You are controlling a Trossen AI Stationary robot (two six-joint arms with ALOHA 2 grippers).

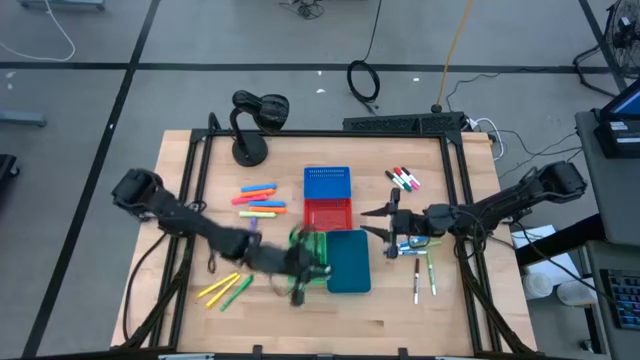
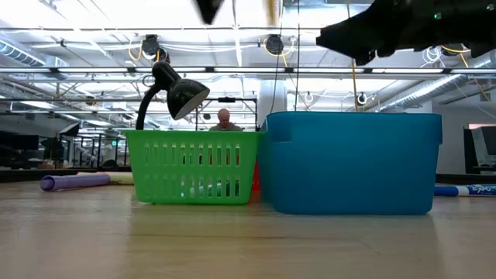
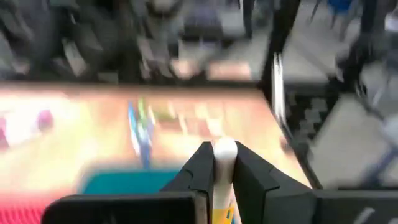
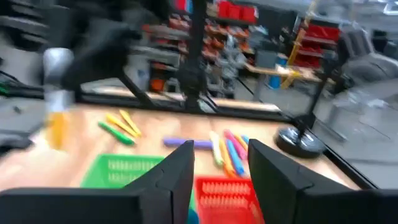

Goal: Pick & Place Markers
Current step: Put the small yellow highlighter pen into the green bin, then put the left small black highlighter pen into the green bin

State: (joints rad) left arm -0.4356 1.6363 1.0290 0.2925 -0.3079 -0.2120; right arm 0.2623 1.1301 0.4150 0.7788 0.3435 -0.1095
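Wooden surface (image 1: 190, 300) from above: I see a blue bin (image 1: 327, 184), a red bin (image 1: 328, 214), a green bin (image 1: 310, 246) and a teal bin (image 1: 349, 262) clustered in the middle, with a desk lamp (image 1: 255, 120) at the far edge. Markers lie in groups: orange, pink and yellow ones (image 1: 260, 198) left of the bins, yellow and green ones (image 1: 226, 289) near the front left, red-capped ones (image 1: 404, 179) at the far right, and more (image 1: 424, 278) right of the teal bin. My left gripper (image 1: 301, 282) hangs at the front edge of the green bin; its motion blurs it. My right gripper (image 1: 372, 222) sits just right of the red bin, jaws partly open with nothing between them.

At table height, the green bin (image 2: 191, 166) and teal bin (image 2: 350, 161) stand side by side, a purple marker (image 2: 75, 182) lying off to the left. A person shows far behind.

Through the left wrist camera, the jaws are closed on a yellow-and-white marker (image 3: 224, 163), held upright over the teal bin.

Through the right wrist camera, my jaws are open and empty over the red bin (image 4: 225, 191), and the held marker (image 4: 56, 102) shows in the other gripper left of the green bin (image 4: 125, 169).
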